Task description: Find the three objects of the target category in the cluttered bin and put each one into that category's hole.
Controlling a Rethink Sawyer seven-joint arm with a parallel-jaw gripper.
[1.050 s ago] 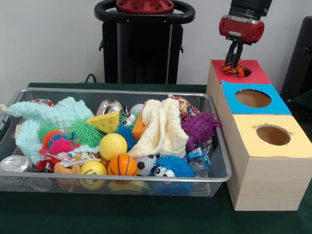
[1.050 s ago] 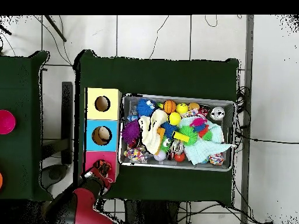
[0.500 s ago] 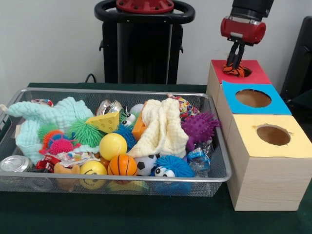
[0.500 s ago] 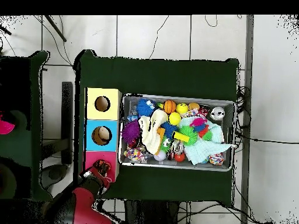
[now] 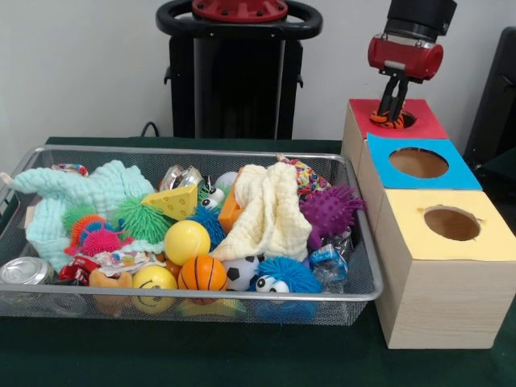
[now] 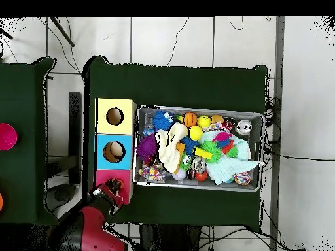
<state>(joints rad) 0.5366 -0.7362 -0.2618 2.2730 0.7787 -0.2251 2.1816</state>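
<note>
Orange-and-black ball [image 5: 388, 121] between closed fingers [image 5: 394, 103] at the red box's hole [image 5: 407, 119].

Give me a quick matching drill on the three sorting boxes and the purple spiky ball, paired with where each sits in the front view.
Things:
1. red-topped box
2. blue-topped box
3. yellow-topped box
4. purple spiky ball

Places:
A. in the wire bin, by its right wall
B. middle of the row
C. nearest the camera
D. under the gripper

Pairs: 1-D, 2-B, 3-C, 4-A
</note>
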